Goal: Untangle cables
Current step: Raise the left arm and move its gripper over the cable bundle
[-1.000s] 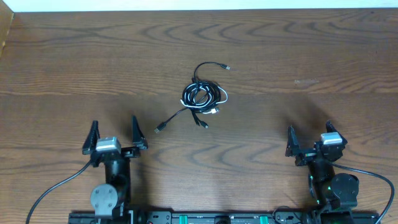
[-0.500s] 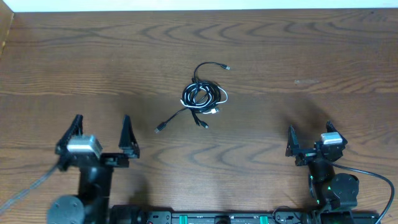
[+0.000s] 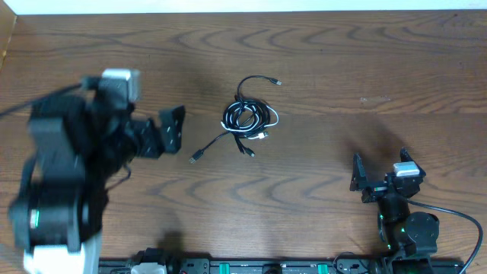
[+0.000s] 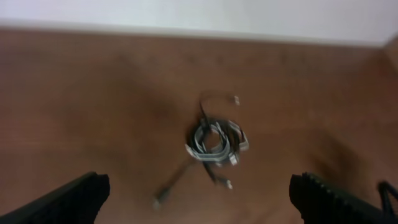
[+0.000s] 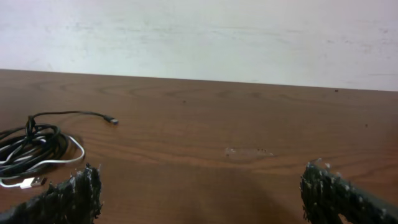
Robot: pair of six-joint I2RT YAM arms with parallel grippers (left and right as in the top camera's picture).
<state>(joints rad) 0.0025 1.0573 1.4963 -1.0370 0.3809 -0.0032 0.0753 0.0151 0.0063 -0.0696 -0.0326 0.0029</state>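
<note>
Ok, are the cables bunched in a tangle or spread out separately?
Bunched. The cables lie coiled together in one clump, black loops with a white strand among them; only a few plug ends trail out.

L hand (image 4: 199,182) up high, jaws wide; R hand (image 3: 378,157) low, wide

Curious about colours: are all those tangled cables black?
No, among the black cables one white cord loops along the bundle's right side.
</note>
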